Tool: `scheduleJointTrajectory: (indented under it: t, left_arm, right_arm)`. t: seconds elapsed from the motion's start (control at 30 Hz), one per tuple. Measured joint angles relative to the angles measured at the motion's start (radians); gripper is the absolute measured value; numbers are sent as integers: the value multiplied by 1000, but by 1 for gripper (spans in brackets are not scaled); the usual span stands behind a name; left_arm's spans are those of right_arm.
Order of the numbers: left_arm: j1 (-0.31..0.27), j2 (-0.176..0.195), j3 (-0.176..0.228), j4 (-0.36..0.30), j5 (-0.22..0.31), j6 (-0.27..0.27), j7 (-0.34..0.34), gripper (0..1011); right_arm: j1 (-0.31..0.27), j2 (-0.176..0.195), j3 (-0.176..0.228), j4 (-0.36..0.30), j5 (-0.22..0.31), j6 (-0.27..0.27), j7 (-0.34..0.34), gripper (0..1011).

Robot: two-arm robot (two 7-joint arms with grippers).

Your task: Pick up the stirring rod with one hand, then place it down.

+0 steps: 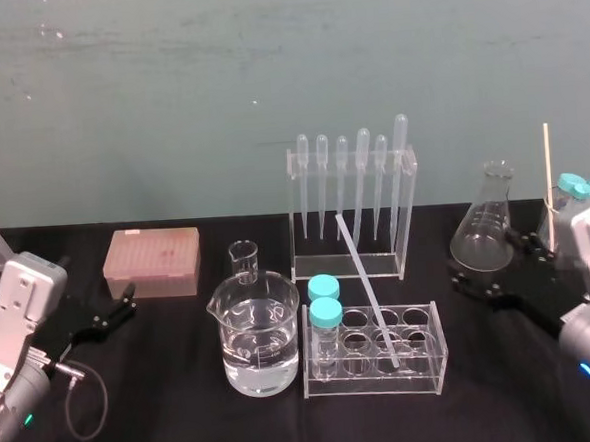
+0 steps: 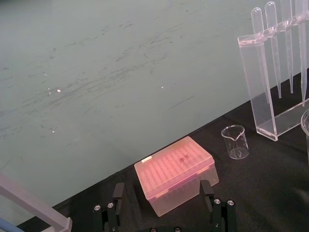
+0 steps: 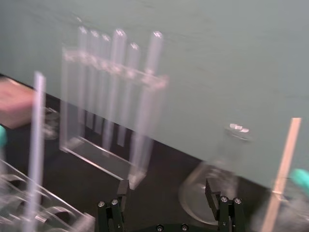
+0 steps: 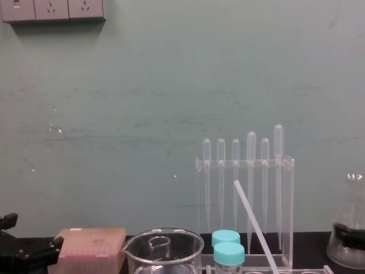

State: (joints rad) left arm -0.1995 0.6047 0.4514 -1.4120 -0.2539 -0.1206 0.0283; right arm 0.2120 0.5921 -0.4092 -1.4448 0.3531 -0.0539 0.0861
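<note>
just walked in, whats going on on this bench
Nothing is being held right now. The stirring rod stands tilted with its lower end in the test tube rack, leaning back toward the pipette rack. The right gripper is open and low, near the conical flask, off to the rod's right. The left gripper is open at the far left by the pink tip box. The pickup has not yet started.

This is a laboratory: the black tabletop [image 1: 167, 419] carries a pipette rack [image 1: 353, 212], a glass beaker [image 1: 259, 333], a conical flask [image 1: 484, 231], a test-tube rack [image 1: 378, 354] and a pink tip box [image 1: 151, 263].
</note>
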Motion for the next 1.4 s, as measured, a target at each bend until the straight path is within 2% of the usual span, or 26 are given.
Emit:
scheduleJointTrajectory:
  t: [0.13, 0.27, 0.3, 0.43, 0.53, 0.77, 0.97, 1.13, 1.4]
  left_arm:
    - [0, 0, 0, 0, 0, 0, 0, 1000]
    - [0, 0, 0, 0, 0, 0, 0, 1000]
    - [0, 0, 0, 0, 0, 0, 0, 1000]
    - [0, 0, 0, 0, 0, 0, 0, 1000]
    - [0, 0, 0, 0, 0, 0, 0, 1000]
    - [0, 0, 0, 0, 0, 0, 0, 1000]
    - [0, 0, 0, 0, 0, 0, 0, 1000]
    - [0, 0, 0, 0, 0, 0, 0, 1000]
    - [0, 0, 0, 0, 0, 0, 0, 1000]
  right_arm:
    - [23, -27, 19, -33, 118, 85, 120, 1003]
    - [50, -48, 17, -46, 170, 133, 203, 1003]
    - [50, -48, 17, -46, 170, 133, 203, 1003]
    - [85, -70, 0, -44, 197, 173, 286, 1003]
    - [115, -88, -20, -22, 200, 201, 329, 1003]
    - [181, -137, -61, 50, 177, 224, 370, 1003]
    - [228, -180, -77, 116, 160, 225, 377, 1003]
    - [260, -213, -87, 166, 140, 248, 366, 1003]
    - [268, -223, -87, 182, 126, 257, 353, 1003]
